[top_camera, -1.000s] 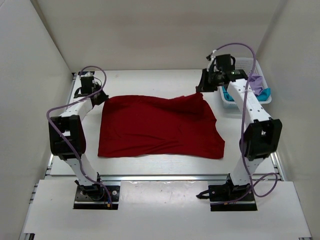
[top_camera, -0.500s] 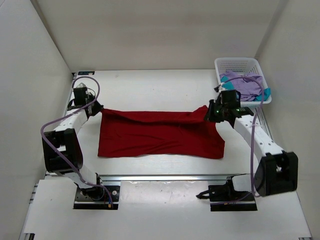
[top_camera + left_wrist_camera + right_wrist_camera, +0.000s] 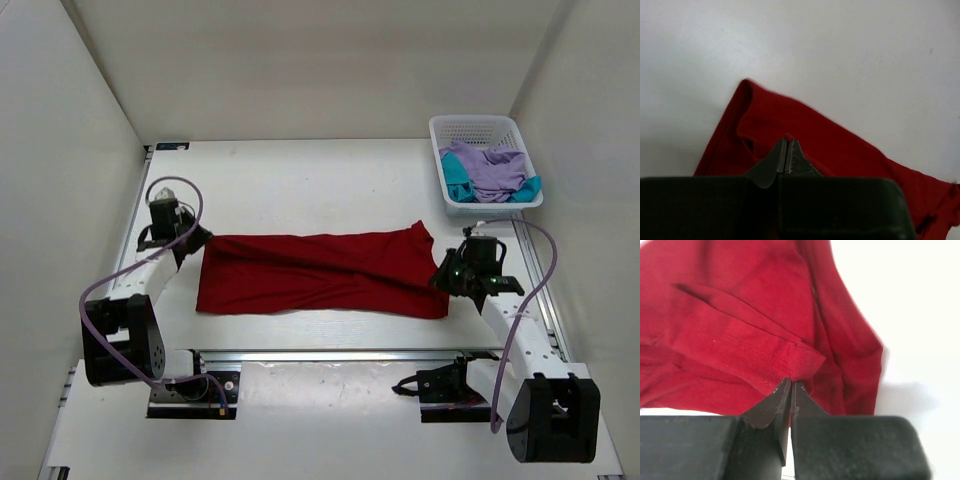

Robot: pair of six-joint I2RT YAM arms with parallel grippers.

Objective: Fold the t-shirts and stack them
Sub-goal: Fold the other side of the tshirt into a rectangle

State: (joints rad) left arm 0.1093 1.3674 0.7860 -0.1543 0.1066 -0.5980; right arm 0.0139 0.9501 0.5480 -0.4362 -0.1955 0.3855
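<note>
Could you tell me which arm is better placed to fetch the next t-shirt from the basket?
Probably right: the right end effector is nearer the basket than the left end effector; both grip the red t-shirt.

- A broad bare stretch of the counter (image 3: 300,185) is offered between the far wall (image 3: 300,70) and the dark red t-shirt (image 3: 320,275), open from left to right.
- The middle band is covered by that t-shirt.
- The far right corner is blocked by the white mesh basket (image 3: 437,135), heaped with the lavender t-shirt (image 3: 492,170) and the teal t-shirt (image 3: 455,180).
- Room at either end of the cloth is narrowed by the left arm (image 3: 140,278) and the right arm (image 3: 515,325).
- Only a thin bare strip is found along the near edge.
</note>
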